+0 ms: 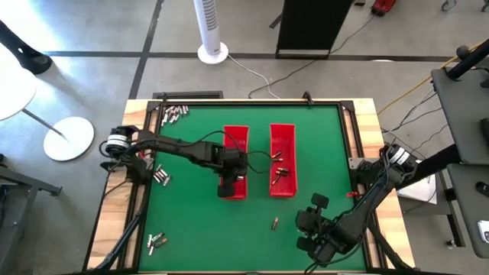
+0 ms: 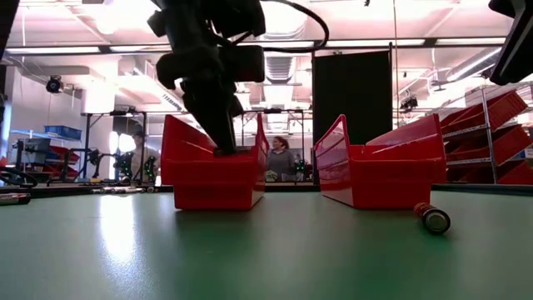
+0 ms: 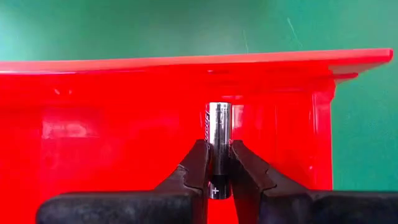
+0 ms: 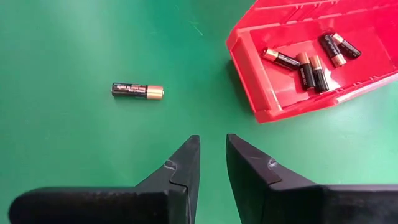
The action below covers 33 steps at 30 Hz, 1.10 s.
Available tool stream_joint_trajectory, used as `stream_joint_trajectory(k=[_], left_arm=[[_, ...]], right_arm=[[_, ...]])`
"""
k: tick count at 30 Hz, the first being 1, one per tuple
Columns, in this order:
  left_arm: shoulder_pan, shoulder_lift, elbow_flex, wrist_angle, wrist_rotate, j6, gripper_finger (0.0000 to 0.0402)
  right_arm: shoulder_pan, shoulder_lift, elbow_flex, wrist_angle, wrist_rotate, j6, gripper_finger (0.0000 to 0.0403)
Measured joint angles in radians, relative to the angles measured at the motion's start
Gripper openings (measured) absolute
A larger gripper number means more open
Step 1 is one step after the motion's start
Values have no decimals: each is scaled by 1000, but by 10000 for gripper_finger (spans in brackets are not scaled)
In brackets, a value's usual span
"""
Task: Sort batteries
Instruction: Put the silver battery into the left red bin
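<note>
Two long red trays, the left (image 1: 235, 137) and the right (image 1: 283, 134), stand side by side mid-table. My left gripper (image 1: 229, 183) reaches down into the near end of the left tray (image 3: 112, 124), shut on a silvery battery (image 3: 219, 124). In the low view the tray's wall (image 2: 212, 179) hides its fingertips. Several dark, copper-ended batteries (image 4: 311, 62) lie in the right tray. One more battery (image 4: 137, 91) lies on the green mat in front of the trays. My right gripper (image 4: 211, 140) hovers near the front right, slightly open, with nothing between its fingers. My left gripper pinches the silvery battery between its two fingers, on the half marked with a plus sign (image 3: 215, 186). The battery lies along the fingers and its other end sticks out past the tips. The fingers come steeply from above into the left tray. I cannot tell whether the battery touches the tray floor.
Loose batteries lie in small heaps at the table's far left corner (image 1: 174, 113), left edge (image 1: 160, 177) and near left corner (image 1: 156, 241). Black rails frame the green mat (image 1: 321, 153). People show in the room beyond the table in the low view.
</note>
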Motion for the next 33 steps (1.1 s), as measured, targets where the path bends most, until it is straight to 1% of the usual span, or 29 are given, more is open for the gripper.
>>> stream_joint_trajectory(k=[13,24,27,33], left_arm=[[0,77,9,-5,-12,-108,22],[1,78,20,-3,-27,-147,22],[2,81,20,-2,-28,-172,29],[1,106,15,13,-29,-176,34]], right_arm=[[0,0,0,0,0,-6,89],[0,0,0,0,0,-6,65],[0,0,0,0,0,-6,60],[0,0,0,0,0,-8,63]])
